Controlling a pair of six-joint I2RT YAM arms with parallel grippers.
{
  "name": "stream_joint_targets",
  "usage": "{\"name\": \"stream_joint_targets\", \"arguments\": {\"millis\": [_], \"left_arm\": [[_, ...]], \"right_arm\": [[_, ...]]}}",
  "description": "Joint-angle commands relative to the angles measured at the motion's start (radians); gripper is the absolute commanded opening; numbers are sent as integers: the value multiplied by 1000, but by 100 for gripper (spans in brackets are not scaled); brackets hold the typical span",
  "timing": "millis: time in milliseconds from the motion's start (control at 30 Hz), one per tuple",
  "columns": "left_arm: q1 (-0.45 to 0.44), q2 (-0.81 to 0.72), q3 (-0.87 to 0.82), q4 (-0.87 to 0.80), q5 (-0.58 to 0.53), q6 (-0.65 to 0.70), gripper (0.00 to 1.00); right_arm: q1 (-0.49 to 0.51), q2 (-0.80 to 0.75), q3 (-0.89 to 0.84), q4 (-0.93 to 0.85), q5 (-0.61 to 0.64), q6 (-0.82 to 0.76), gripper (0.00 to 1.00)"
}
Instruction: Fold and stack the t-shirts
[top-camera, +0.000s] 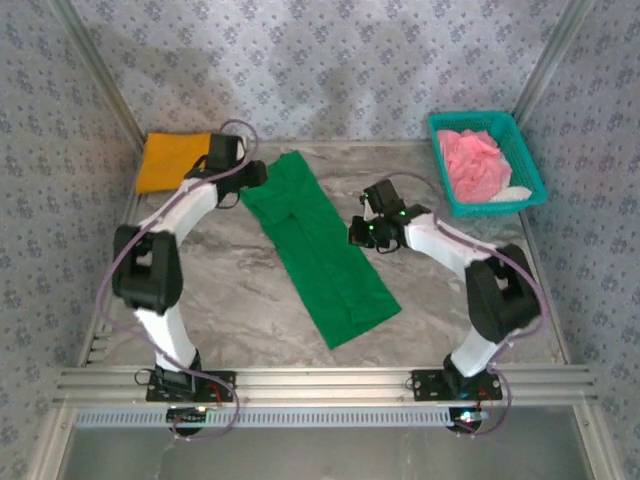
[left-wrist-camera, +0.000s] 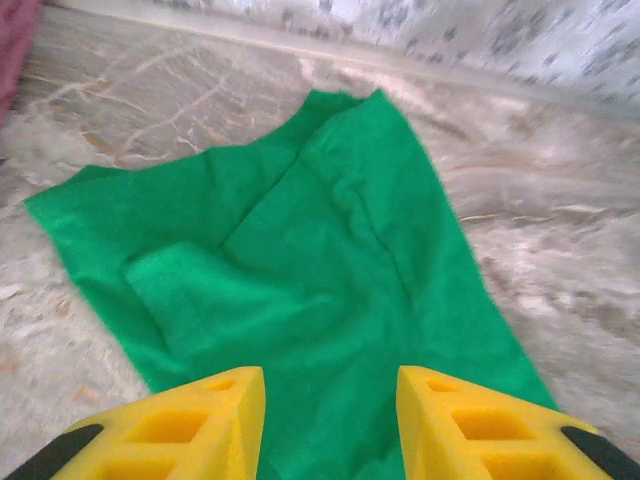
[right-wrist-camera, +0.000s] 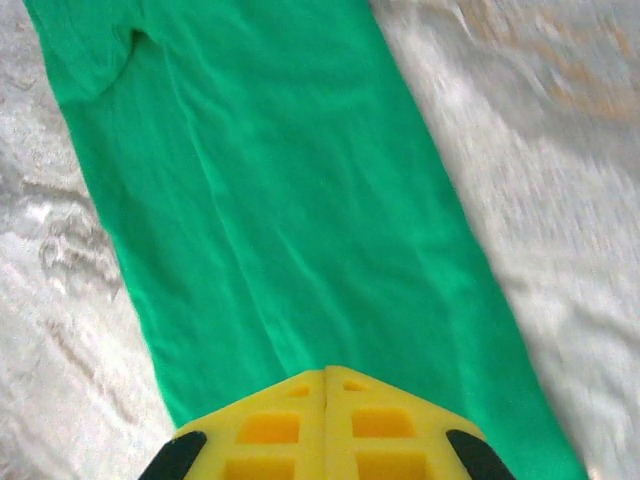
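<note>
**While the green shirt lies in a long strip, one gripper gapes and the other is closed**

Where the overhead view looks down on the marbled table (top-camera: 225, 285), the green t-shirt (top-camera: 322, 255) lies flat as a long narrow band. It runs diagonally from the upper centre of the frame down to the lower centre. Its sides are folded inward, and a sleeve fold shows near its upper end.

The left gripper (top-camera: 254, 176) sits at the upper-left end of this band, just beside the cloth's edge. In the left wrist view its yellow fingers (left-wrist-camera: 215, 420) stand apart with a clear gap between them. Nothing is between the jaws, and the green t-shirt (left-wrist-camera: 330, 250) spreads beneath and beyond them, rumpled at the left of the frame.

The right gripper (top-camera: 360, 233) is at the band's right edge, about midway along it. In the right wrist view the right gripper (right-wrist-camera: 325, 385) has its two yellow fingers pressed together at the bottom centre, with no cloth seen between them. The green t-shirt (right-wrist-camera: 290, 200) stretches away toward the top of that frame.

The orange-yellow t-shirt (top-camera: 172, 158) lies folded in the upper left of the overhead view, partly behind the left arm. The pink t-shirt (top-camera: 473, 165) is bunched inside the teal mesh basket (top-camera: 495, 208) at the upper right.
</note>
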Motion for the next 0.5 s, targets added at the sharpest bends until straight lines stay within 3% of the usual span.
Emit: {"name": "stream_joint_targets", "arguments": {"millis": [0, 167, 467], "left_arm": [[-58, -116, -278, 261, -7, -151, 39], [-87, -71, -342, 256, -46, -171, 32], [-86, 219, -91, 125, -109, -234, 26]], "right_arm": [[-26, 186, 197, -110, -41, -131, 0], [-19, 418, 482, -227, -57, -216, 0], [-13, 612, 650, -237, -46, -192, 0]]}}
